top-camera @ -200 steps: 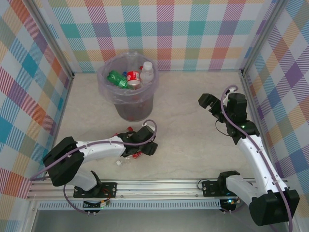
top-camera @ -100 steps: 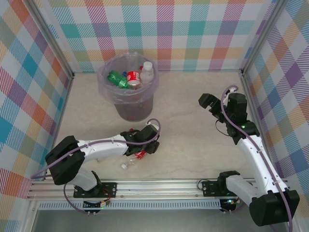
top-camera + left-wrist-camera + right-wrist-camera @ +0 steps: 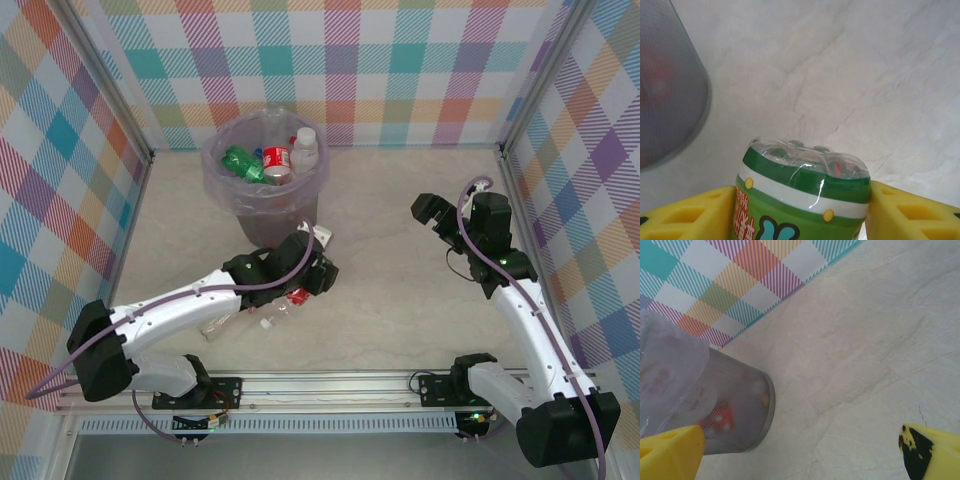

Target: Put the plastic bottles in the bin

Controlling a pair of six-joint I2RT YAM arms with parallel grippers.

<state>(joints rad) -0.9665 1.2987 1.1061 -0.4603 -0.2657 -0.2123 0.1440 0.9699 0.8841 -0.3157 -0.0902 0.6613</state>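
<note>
My left gripper (image 3: pixel 312 272) is shut on a clear plastic bottle with a green label (image 3: pixel 805 195). Its yellow pads (image 3: pixel 695 215) press both sides and the bottle's base points away from the camera. In the top view another bottle, red and clear, lies on the table below the gripper, just in front of the bin (image 3: pixel 265 195). The bin holds a green bottle (image 3: pixel 241 162), a red-labelled bottle (image 3: pixel 277 160) and a white-capped one (image 3: pixel 305 150). My right gripper (image 3: pixel 433 212) hangs open at the right, nothing between its yellow fingertips (image 3: pixel 670 452). The bin's wall (image 3: pixel 730 410) shows at its left.
The bin's mesh side (image 3: pixel 667 90) is close on the left of my left gripper. Checked walls (image 3: pixel 330 60) close in the marble table (image 3: pixel 400 290) at the back and both sides. An aluminium rail (image 3: pixel 330 385) runs along the near edge.
My left arm has risen and swung up towards the bin, carrying the bottle with it. The right arm has not moved.
</note>
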